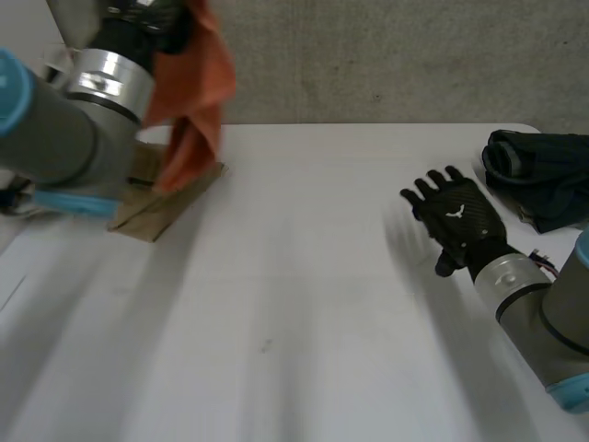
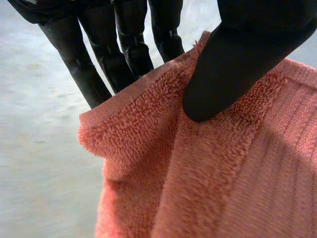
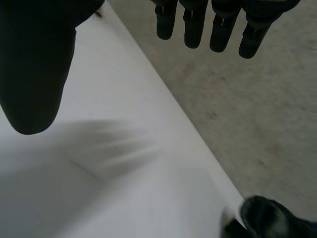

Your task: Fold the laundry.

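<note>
- L hand (image 2: 237,59): thumb + fingers pinch orange towel (image 1: 195,83) at an edge; it hangs at table's (image 1: 294,295) far left, by brown sheet (image 1: 161,212).
- R hand (image 1: 460,221): fingers straight, holding nothing, near dark laundry (image 1: 538,170).
- Do well: carry towel to centre, firm pinch; R takes a 2nd corner, spread flat.

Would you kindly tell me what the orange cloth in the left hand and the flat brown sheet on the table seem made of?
The orange cloth looks like matte cotton terry: fuzzy looped pile with a flat woven hem, pinched at its edge by the left hand. The flat brown sheet, straight-edged, is perhaps matte cardboard or paper.
</note>
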